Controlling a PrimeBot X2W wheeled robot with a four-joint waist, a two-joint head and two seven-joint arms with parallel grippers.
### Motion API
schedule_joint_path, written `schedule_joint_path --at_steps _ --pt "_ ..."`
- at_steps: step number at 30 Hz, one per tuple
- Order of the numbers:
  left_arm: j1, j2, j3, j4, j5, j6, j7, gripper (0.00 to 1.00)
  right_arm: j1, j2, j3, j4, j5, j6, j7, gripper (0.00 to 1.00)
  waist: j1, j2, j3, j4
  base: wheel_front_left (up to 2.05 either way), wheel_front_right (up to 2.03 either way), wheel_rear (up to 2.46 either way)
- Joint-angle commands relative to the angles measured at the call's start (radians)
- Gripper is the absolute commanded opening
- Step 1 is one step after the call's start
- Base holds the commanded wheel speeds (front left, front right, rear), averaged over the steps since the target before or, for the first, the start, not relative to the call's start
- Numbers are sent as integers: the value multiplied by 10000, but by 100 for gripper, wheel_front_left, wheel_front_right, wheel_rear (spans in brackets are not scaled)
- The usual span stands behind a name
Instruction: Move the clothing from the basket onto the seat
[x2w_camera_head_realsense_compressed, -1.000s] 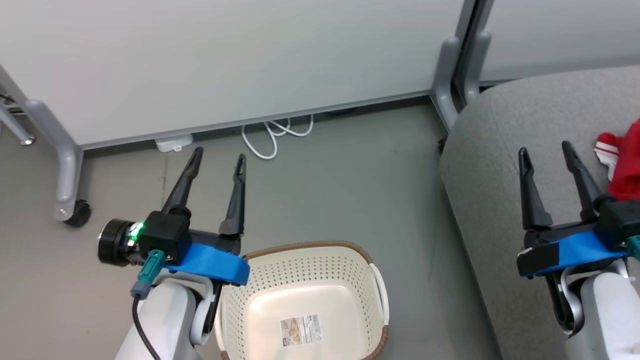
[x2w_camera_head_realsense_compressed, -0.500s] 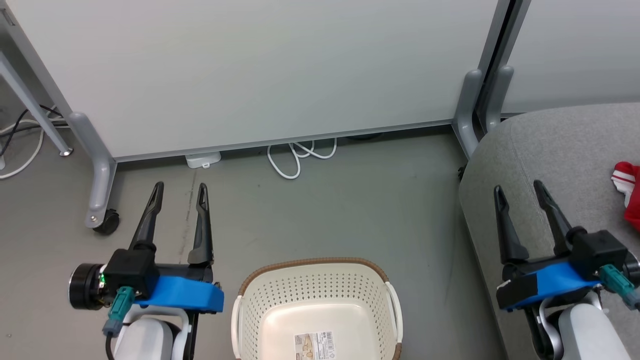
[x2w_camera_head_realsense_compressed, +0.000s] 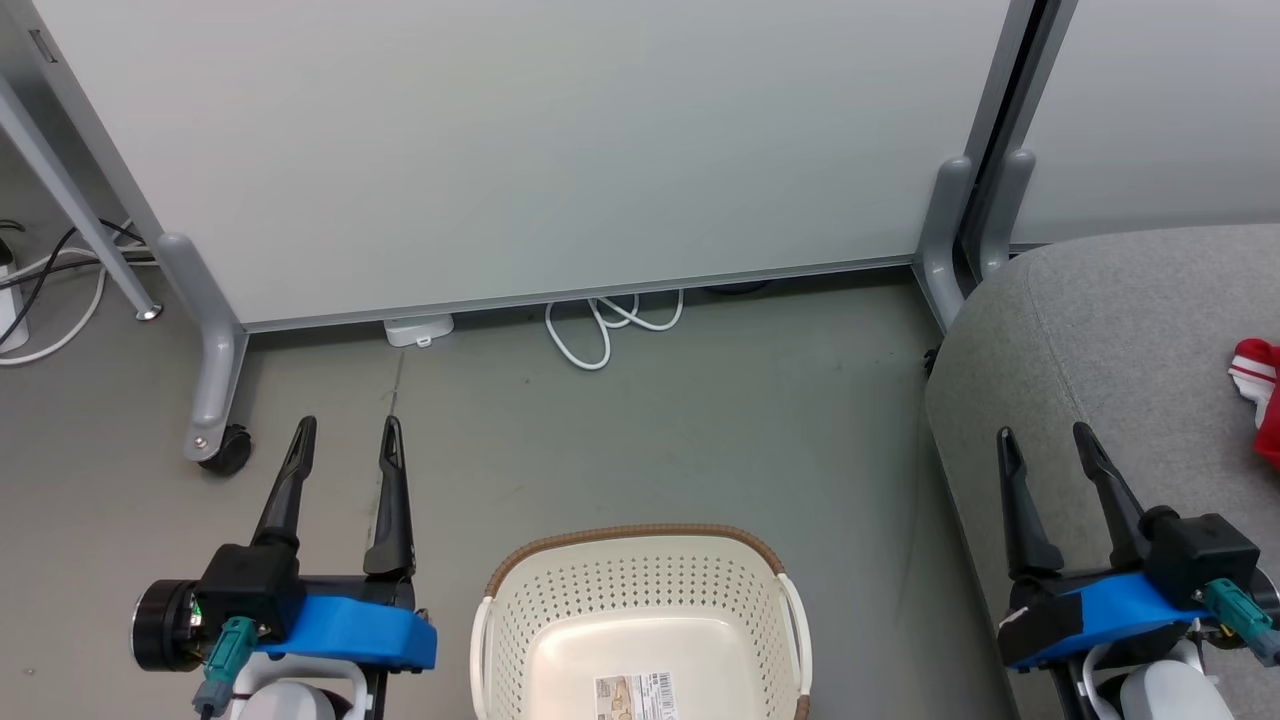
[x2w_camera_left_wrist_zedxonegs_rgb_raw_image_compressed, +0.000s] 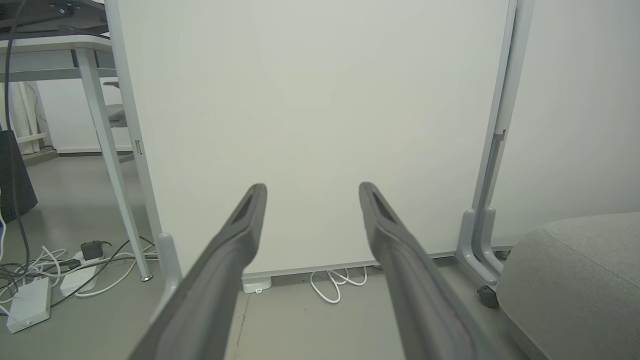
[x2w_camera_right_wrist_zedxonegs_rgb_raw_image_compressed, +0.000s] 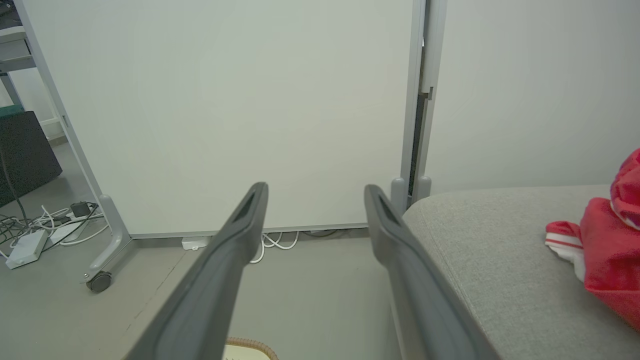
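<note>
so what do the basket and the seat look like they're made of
Basket: looks like cream moulded plastic, smooth, walls full of round holes; its brown rim looks woven, maybe imitation. Seat: grey upholstery fabric, matte, with a flecked weave and a seam.

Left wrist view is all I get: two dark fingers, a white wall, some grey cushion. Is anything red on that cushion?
Observer: Yes, red clothing with white trim lies on the seat.
Operator: Anything left to move?
Observer: The basket stands on the floor; its visible part holds a label, no clothes.
Operator: Is the other hand holding something?
Observer: No, the right gripper is open and empty, near the seat's edge.
</note>
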Motion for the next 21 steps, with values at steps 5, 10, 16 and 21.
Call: schedule_joint_path --at_steps 5,10,16,21 --pt "160 -36 27 142 -116 -65 -46 100 319 125 -79 53 100 1 -38 100 1 0 -3 67 0 0 0" --pt "176 -39 -72 221 -211 -35 -46 100 356 165 -72 96 153 1 -38 100 1 0 -5 91 0 0 0" --pt "159 -39 -130 301 -255 -9 -46 100 324 188 -51 118 162 1 -38 100 1 0 0 106 0 0 0" --pt "95 -40 -197 361 -281 -9 -46 100 283 201 -39 124 151 1 -38 100 1 0 15 126 0 0 0"
